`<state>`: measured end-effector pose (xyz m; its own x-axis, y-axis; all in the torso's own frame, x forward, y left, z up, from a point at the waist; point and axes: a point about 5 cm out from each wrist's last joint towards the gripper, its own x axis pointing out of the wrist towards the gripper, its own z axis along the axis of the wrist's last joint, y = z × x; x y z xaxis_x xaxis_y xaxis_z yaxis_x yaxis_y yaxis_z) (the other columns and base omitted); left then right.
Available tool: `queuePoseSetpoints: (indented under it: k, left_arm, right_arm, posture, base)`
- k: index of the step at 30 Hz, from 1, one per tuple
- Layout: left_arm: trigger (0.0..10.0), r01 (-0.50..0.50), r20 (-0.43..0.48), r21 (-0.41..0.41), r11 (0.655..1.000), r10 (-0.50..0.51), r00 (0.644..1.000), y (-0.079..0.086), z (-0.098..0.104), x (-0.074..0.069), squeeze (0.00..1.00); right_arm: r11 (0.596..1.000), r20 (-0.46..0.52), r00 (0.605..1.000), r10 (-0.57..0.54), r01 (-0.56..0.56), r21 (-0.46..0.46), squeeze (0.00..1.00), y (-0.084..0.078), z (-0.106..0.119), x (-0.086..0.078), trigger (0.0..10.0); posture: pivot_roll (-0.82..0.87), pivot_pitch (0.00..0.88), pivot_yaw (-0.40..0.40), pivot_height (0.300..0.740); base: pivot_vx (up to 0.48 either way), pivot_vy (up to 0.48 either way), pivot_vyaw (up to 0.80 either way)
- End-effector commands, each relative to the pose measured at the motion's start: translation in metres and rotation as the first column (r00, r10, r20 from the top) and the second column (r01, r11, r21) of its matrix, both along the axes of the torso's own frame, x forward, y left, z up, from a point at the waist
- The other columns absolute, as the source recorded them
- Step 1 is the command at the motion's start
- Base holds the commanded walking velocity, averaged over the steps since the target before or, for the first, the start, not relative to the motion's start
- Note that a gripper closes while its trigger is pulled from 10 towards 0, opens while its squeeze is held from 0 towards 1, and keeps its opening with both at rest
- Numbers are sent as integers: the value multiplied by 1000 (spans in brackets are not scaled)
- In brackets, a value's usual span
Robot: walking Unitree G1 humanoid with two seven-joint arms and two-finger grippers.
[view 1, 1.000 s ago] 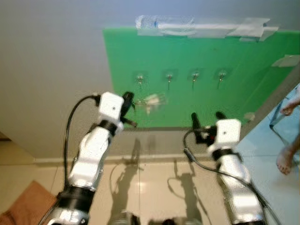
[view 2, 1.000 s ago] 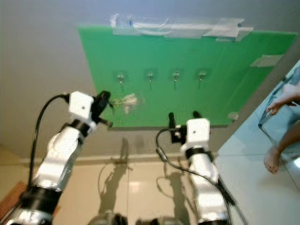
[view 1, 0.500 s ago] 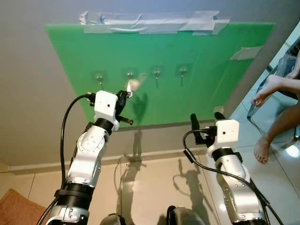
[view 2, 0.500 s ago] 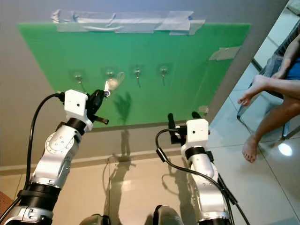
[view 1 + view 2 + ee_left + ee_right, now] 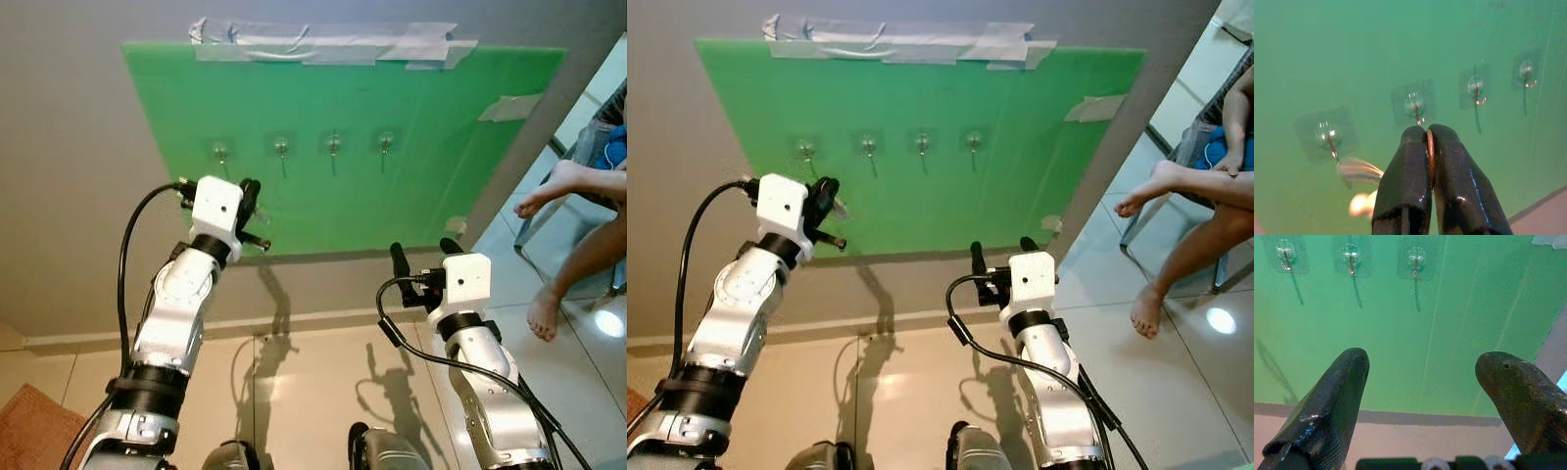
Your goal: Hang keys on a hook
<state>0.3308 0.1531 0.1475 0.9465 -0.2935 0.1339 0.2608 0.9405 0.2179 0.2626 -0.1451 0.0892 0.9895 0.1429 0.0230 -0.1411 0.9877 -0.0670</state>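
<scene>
My left gripper point(image 5: 249, 199) is raised in front of the green board point(image 5: 343, 98), just below and between the two leftmost hooks. It is shut on a copper key ring point(image 5: 1429, 149). The keys point(image 5: 1357, 170) dangle blurred below the fingers. Four clear adhesive hooks run in a row across the board: the first hook point(image 5: 221, 152), the second hook point(image 5: 281, 147), and two more to the right. In the left wrist view the second hook point(image 5: 1415, 104) sits just beyond the fingertips. My right gripper point(image 5: 423, 253) is open and empty, lower and to the right.
Grey tape point(image 5: 323, 44) holds the board to the wall. A seated person's bare legs point(image 5: 578, 181) and a foot point(image 5: 544, 315) are at the right, close to my right arm. A brown rug point(image 5: 29, 431) lies at the lower left on the tiled floor.
The view has shifted a little. The keys, flung up beside the second hook half a second ago, now hang lower by the left gripper. The right arm has moved.
</scene>
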Motion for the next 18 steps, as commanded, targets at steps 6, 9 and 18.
queuePoseSetpoints:
  k: [6,9,18]
  left_arm:
    - [0,-29,-15,-63,998,28,1000,6,7,9,0]
    - [0,-13,3,-59,998,13,1000,4,15,14,0]
    - [0,11,37,-54,998,-9,999,2,25,16,0]
  right_arm:
    - [1000,-26,1000,-1,1,-11,0,-3,-4,-1,10000]
    - [1000,-25,1000,2,-2,-13,0,-2,-3,0,10000]
    - [1000,-26,1000,2,-2,-13,0,-2,-4,-2,10000]
  posture:
    - [-125,115,-5,740]
    - [-126,112,-6,740]
    - [-128,113,-4,740]
  base:
    - [0,0,0]
    - [0,0,0]
    - [311,0,0]
